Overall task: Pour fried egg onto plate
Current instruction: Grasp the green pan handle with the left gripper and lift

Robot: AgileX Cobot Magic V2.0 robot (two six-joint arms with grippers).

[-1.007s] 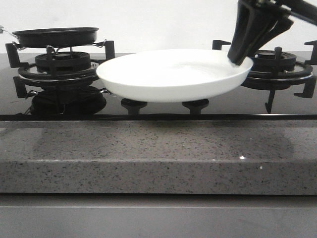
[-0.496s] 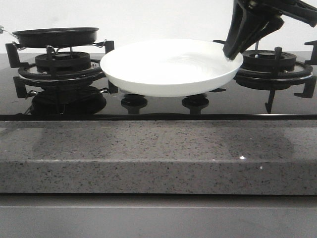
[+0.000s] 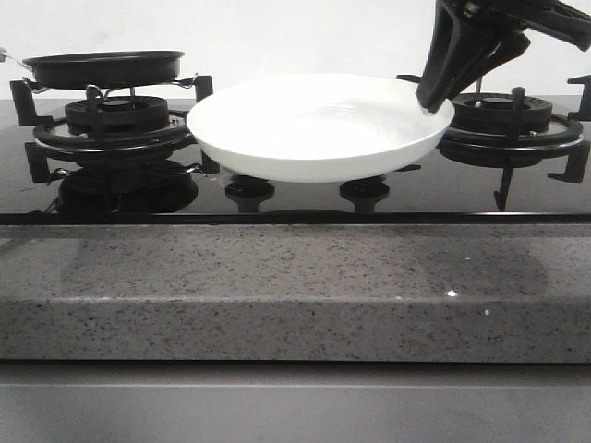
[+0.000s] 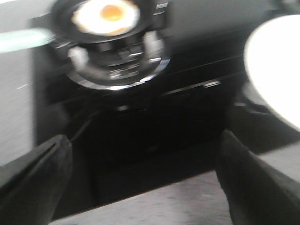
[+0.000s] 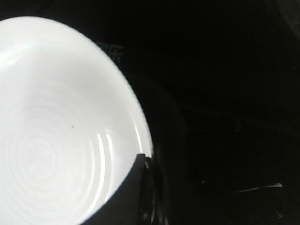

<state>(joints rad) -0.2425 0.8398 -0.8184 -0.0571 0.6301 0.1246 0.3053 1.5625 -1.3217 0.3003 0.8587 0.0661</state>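
The white plate (image 3: pixel 319 125) hangs tilted above the middle of the hob, between the two burners. My right gripper (image 3: pixel 432 100) is shut on the plate's right rim; in the right wrist view one finger lies over the rim (image 5: pixel 140 161) of the plate (image 5: pixel 56 126). The fried egg (image 4: pixel 106 16), white with a yellow yolk, lies in the black frying pan (image 4: pixel 65 9) on the left burner; the pan (image 3: pixel 103 67) hides it in the front view. My left gripper (image 4: pixel 145 180) is open and empty over the counter's front edge. The plate's edge (image 4: pixel 276 65) also shows there.
The black glass hob (image 3: pixel 295 194) has a left burner grate (image 3: pixel 111 129), a right burner grate (image 3: pixel 517 129) and two knobs (image 3: pixel 249 192) under the plate. A speckled grey stone counter (image 3: pixel 295 286) runs along the front.
Earlier the plate rose and shifted slightly left with my right gripper. In the last second it has barely moved.
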